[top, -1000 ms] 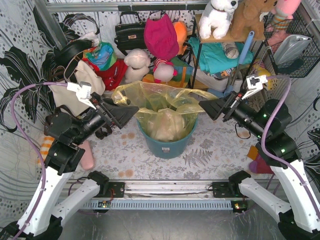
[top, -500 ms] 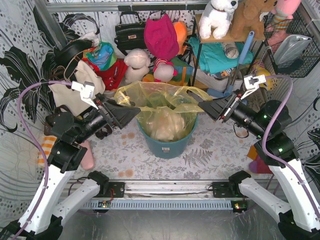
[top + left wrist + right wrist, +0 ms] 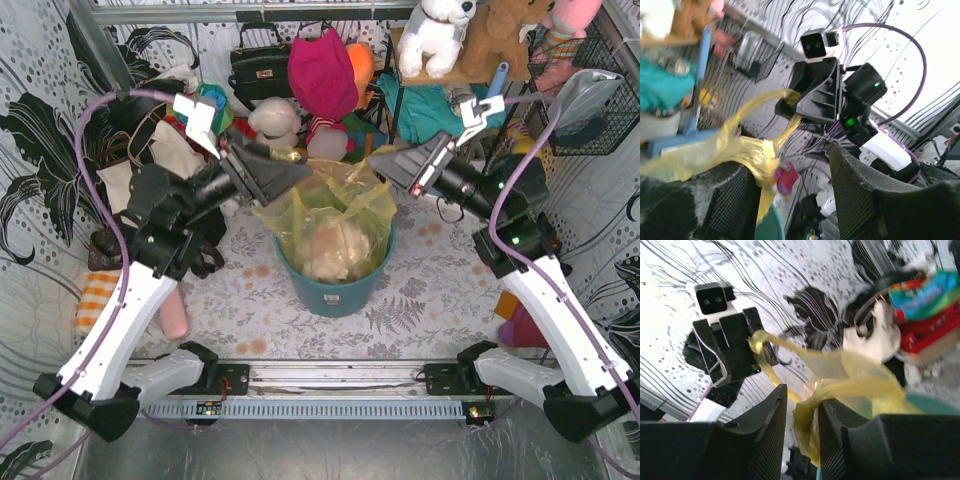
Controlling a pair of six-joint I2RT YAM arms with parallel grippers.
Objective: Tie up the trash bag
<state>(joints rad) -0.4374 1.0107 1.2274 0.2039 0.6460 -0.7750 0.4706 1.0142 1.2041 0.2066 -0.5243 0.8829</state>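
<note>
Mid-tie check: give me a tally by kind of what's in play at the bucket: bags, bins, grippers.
trash bag: 1
teal bin: 1
grippers: 2, left gripper and right gripper
Total: 4

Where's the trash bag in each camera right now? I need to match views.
Top external: the trash bag centre, standing in the teal bin.
Left wrist: the trash bag lower left, stretched up to centre.
Right wrist: the trash bag centre, spreading right.
Shared landmark: the teal bin.
</note>
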